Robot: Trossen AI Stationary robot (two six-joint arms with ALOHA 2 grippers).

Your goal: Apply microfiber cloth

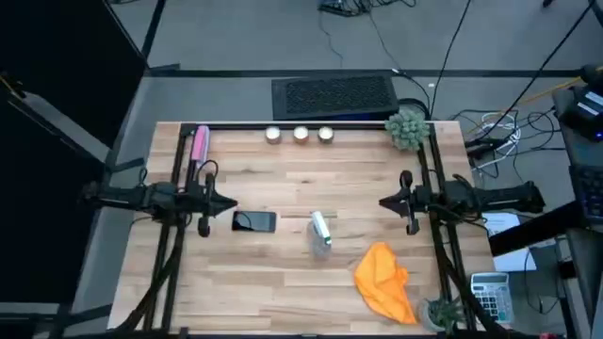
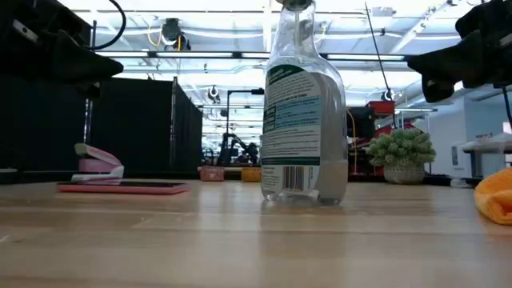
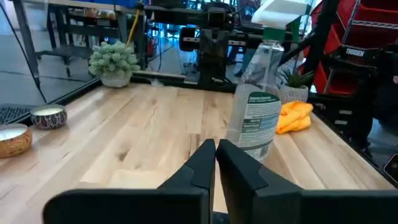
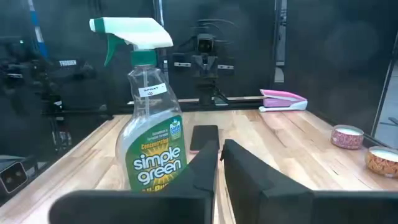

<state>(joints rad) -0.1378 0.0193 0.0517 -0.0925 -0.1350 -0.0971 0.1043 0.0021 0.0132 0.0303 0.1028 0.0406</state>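
Robotics lab or test floor, not a home. Butcher-block table (image 1: 283, 273) boxed in by a black metal frame (image 1: 311, 126), sitting on a hard grey floor with loose cables (image 1: 490, 122) trailing off the right side. Black curtain partitions (image 2: 148, 124) behind the bench in the low view, long rows of ceiling strip lights (image 2: 216, 16) over an open hall, more rigs and clutter farther back. Red equipment rack (image 3: 348, 50) marked Trossen in the left wrist view. Desk calculator (image 1: 490, 294) and paperwork off the table's right edge. Props only as dressing: potted succulent (image 1: 406, 127), three candles (image 1: 300, 134).
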